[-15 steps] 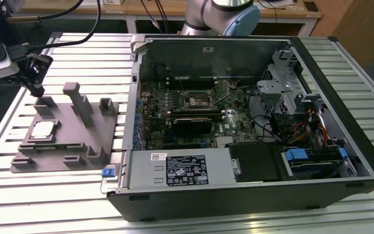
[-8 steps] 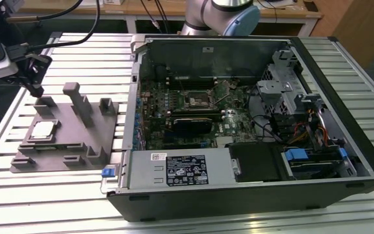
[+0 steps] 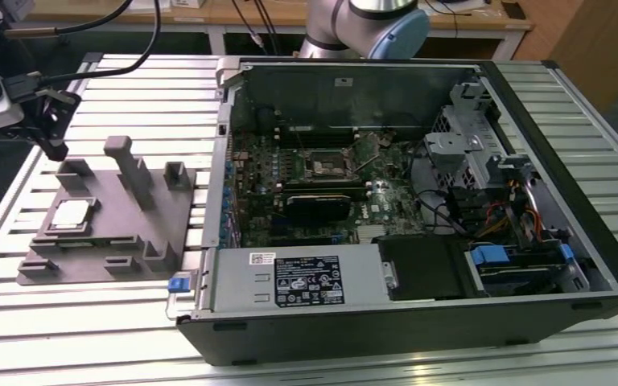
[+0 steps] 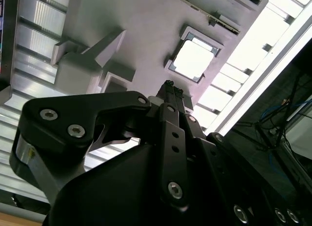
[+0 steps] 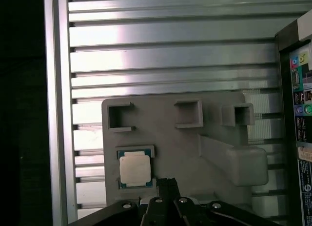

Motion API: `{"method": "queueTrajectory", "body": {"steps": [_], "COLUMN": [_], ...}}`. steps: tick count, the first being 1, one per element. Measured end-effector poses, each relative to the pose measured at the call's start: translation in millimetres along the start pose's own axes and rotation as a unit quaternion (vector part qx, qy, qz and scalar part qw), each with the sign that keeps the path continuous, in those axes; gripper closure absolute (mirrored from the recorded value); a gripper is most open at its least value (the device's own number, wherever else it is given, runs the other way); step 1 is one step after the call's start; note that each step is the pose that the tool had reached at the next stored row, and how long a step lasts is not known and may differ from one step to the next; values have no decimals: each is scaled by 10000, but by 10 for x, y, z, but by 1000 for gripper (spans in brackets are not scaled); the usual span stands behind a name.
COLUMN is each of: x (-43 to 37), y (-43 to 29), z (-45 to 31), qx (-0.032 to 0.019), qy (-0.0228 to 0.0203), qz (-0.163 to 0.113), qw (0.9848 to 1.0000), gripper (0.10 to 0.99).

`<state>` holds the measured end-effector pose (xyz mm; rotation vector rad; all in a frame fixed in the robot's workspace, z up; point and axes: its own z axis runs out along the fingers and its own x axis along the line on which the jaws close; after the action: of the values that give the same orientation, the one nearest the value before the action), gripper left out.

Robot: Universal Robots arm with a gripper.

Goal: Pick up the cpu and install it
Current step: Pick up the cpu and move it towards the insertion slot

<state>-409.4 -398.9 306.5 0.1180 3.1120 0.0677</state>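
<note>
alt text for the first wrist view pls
The cpu lies flat in a recess of the grey fixture plate, with the shut gripper close beside it. The plate rests on a ribbed metal table.

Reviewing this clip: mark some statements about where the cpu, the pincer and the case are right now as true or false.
1. The cpu lies in a recess of the grey fixture. True.
2. The pincer grips the cpu. False: it is shut on nothing, with its tip beside the cpu and above the fixture.
3. The computer case lies open, with its motherboard showing. True.
4. The cpu already sits inside the case. False: it is on the fixture, outside the case.
5. The fixture stands to the exterior view's right of the case. False: it stands to the left.
</note>
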Motion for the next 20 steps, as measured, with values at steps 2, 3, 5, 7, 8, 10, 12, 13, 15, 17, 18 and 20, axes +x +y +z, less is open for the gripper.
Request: {"method": "queueTrajectory", "body": {"steps": [2, 3, 5, 7, 8, 10, 12, 13, 15, 17, 18, 20], "x": [17, 24, 39, 58, 68, 87, 109, 119, 138, 148, 152, 156], "y": [-1, -2, -3, -5, -6, -8, -10, -11, -13, -14, -15, -17], "z": [2, 3, 7, 10, 13, 21, 30, 35, 49, 67, 76, 96], "qx": [0, 0, 0, 0, 0, 0, 0, 0, 0, -1, 0, 0], "qy": [0, 0, 0, 0, 0, 0, 0, 0, 0, -1, 0, 0], "qz": [0, 0, 0, 0, 0, 0, 0, 0, 0, -1, -1, 0], "qw": [10000, 10000, 10000, 10000, 10000, 10000, 10000, 10000, 10000, 10000, 10000, 10000], "gripper": [980, 980, 980, 980, 980, 980, 980, 980, 980, 980, 980, 980]}}
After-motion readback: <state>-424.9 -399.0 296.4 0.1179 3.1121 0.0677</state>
